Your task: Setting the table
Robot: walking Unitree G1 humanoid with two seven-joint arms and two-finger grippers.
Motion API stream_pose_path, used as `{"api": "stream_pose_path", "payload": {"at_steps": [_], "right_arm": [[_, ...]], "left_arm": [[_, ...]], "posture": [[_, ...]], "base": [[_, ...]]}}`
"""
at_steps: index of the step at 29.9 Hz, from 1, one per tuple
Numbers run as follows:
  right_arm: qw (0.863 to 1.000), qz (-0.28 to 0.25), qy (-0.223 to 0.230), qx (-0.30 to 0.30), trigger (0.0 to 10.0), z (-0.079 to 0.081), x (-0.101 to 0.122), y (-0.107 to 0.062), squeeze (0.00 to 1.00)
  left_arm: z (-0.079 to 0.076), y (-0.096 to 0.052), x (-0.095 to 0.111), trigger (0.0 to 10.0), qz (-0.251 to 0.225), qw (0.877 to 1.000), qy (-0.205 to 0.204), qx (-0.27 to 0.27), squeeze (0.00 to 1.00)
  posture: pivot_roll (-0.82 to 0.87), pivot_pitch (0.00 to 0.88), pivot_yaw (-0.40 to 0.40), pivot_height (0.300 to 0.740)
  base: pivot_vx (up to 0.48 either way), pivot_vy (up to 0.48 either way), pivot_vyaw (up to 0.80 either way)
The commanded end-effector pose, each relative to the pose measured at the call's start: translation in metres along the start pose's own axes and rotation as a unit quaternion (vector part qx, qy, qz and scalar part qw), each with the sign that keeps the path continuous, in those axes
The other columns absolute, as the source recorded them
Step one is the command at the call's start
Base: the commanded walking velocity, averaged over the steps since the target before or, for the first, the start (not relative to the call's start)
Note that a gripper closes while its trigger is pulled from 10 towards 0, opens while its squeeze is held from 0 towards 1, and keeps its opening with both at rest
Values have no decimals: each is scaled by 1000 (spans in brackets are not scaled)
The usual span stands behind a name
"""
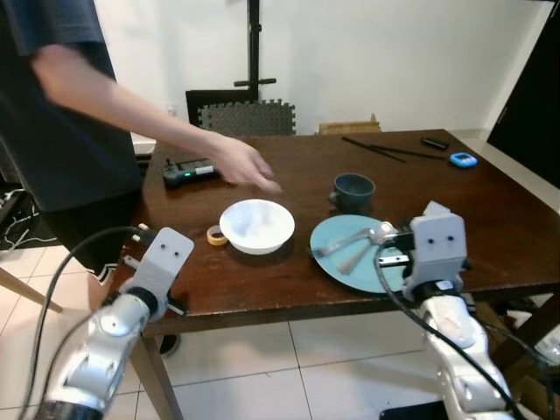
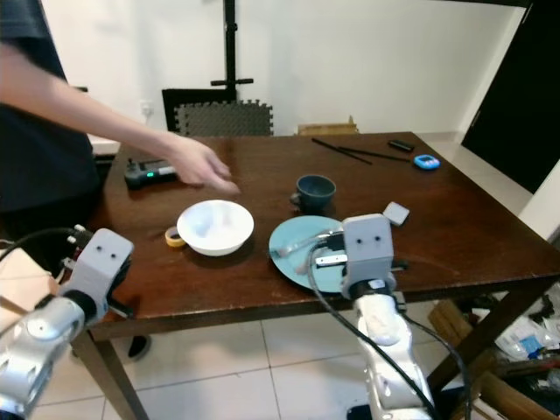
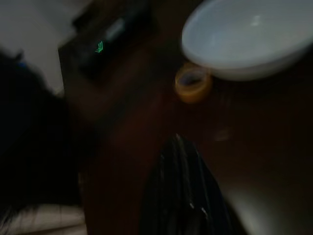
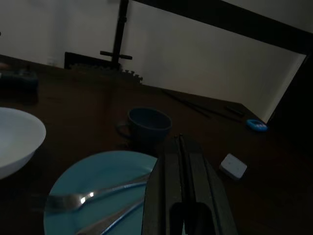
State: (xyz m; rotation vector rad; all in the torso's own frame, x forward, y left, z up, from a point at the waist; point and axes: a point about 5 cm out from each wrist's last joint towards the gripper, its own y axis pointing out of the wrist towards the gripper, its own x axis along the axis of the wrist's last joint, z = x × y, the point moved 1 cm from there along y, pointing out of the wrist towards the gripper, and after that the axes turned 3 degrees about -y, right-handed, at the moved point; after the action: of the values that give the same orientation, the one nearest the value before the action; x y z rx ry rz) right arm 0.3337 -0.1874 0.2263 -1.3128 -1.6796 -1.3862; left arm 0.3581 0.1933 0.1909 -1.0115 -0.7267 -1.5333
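A light blue plate (image 1: pixel 366 273) lies near the table's front edge with a fork (image 4: pixel 93 197) and a spoon (image 1: pixel 378 234) on it. Behind the plate stands a dark blue cup (image 1: pixel 353 189), and to its left a white bowl (image 1: pixel 256 225). Black chopsticks (image 1: pixel 376 149) lie at the far side. My right gripper (image 4: pixel 180 142) is shut and empty, low over the plate's near edge and pointing toward the cup. My left gripper (image 3: pixel 177 144), blurred, is shut at the table's front left edge, short of a yellow tape roll (image 1: pixel 216 234) and the bowl.
A person stands at the left and reaches a hand (image 1: pixel 248 166) over the table above the bowl. A black device with a green light (image 1: pixel 188 171) lies back left. A small white box (image 1: pixel 435 209), a blue object (image 1: pixel 463 159) and a black item (image 1: pixel 433 143) lie on the right.
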Motion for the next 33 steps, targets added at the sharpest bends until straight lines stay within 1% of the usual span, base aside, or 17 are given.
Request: {"api": "stream_pose_path", "payload": {"at_steps": [1, 3, 5, 6, 7, 8, 9, 13, 15, 20, 21, 22, 24, 26, 31, 32, 33], "right_arm": [[1000, 0, 2, 6, 10000, 2, 0, 2, 0], [1000, -8, 13, 13, 10000, 8, 5, 5, 0], [1000, -8, 13, 13, 10000, 8, 5, 5, 0], [1000, -10, 18, 15, 10000, 10, 7, 6, 0], [999, -11, 26, 22, 10000, 15, 9, 6, 0], [999, -11, 26, 22, 10000, 15, 9, 6, 0], [999, -12, 32, 30, 10000, 20, 11, 6, 0], [998, -16, 42, 42, 10000, 30, 16, 6, 0], [998, -16, 42, 42, 10000, 30, 16, 6, 0], [998, -18, 50, 41, 10000, 33, 19, 5, 0], [998, -17, 51, 40, 10000, 32, 18, 4, 0], [998, -17, 51, 40, 10000, 32, 18, 4, 0], [998, -16, 51, 38, 10000, 32, 18, 3, 0], [998, -15, 52, 37, 10000, 32, 18, 1, 0], [998, -11, 52, 36, 10000, 31, 17, 0, 0], [998, -11, 52, 35, 10000, 31, 17, -1, 0], [998, -8, 52, 35, 10000, 31, 16, -2, 0]], "left_arm": [[-7, 6, 2, 10000, -1, 999, 10, -38, 0], [-10, 21, 17, 10000, -16, 994, 15, -103, 0], [-10, 21, 17, 10000, -16, 994, 15, -103, 0], [-11, 26, 22, 10000, -21, 992, 16, -122, 0], [-9, 33, 30, 10000, -21, 990, 21, -138, 651], [-9, 33, 30, 10000, -21, 990, 21, -138, 651], [-7, 40, 38, 10000, -21, 987, 37, -155, 1000], [1, 51, 57, 10000, -17, 980, 67, -188, 1000], [1, 51, 57, 10000, -17, 980, 67, -188, 1000], [17, 53, 78, 10000, -15, 965, 92, -246, 980], [18, 52, 80, 10000, -9, 960, 105, -259, 0], [18, 52, 80, 10000, -9, 960, 105, -259, 0], [18, 52, 81, 10000, 4, 950, 135, -281, 0], [18, 53, 83, 10000, 7, 946, 146, -290, 0], [15, 53, 87, 10000, 7, 937, 140, -321, 0], [14, 52, 88, 10000, 7, 931, 141, -337, 0], [11, 52, 88, 10000, 16, 920, 174, -350, 0]], "posture": [[3, 96, 4, 740], [0, 123, 10, 740], [0, 123, 10, 740], [-1, 128, 13, 740], [2, 158, 13, 740], [2, 158, 13, 740], [-1, 176, 17, 740], [-2, 201, 22, 740], [-2, 201, 22, 740], [-4, 213, 30, 740], [-5, 214, 30, 740], [-5, 214, 30, 740], [-9, 217, 32, 740], [-9, 217, 32, 740], [-15, 221, 33, 740], [-15, 221, 33, 740], [-15, 227, 33, 740]], "base": [[0, 0, 0], [0, 0, 0], [0, 0, 0], [0, 0, 0], [0, 0, 0], [0, 0, 0], [0, 0, 0], [0, 0, 0], [0, 0, 0], [0, 0, 0], [0, 0, 0], [0, 0, 0], [0, 0, 0], [0, 0, 0], [0, 0, 0], [0, 0, 0], [0, 0, 0]]}}
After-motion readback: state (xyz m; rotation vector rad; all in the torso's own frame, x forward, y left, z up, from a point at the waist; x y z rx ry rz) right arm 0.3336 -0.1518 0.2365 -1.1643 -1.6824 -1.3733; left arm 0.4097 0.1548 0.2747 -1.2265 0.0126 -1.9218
